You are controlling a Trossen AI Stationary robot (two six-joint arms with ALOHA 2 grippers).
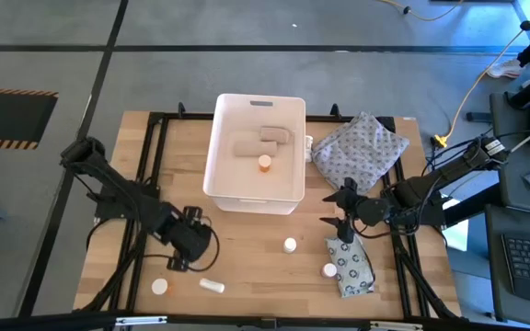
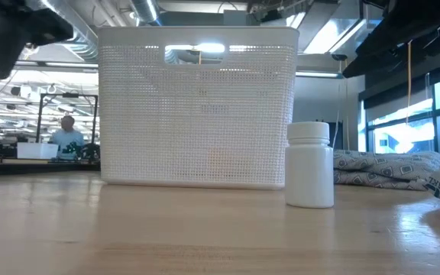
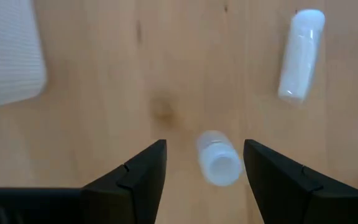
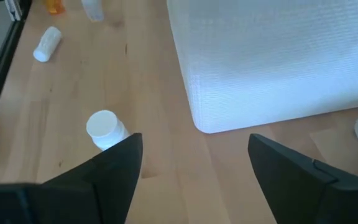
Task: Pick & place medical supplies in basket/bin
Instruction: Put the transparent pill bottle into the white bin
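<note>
The small vial (image 3: 218, 160) stands upright on the desk (image 1: 247, 248) well below the left fingers (image 3: 143, 174), which are spread wide and not touching it yet. It looks off-centre, nearer one finger, so coming straight down now could nudge it over and send it rolling toward the lying bottle (image 3: 300, 55) (round stuff loves to escape). The bin (image 1: 219, 147) sits close by, so there's just a short carry. Right fingers (image 4: 278, 168) hang wide and empty near the bin corner, another bottle (image 4: 104, 127) beside them.
</note>
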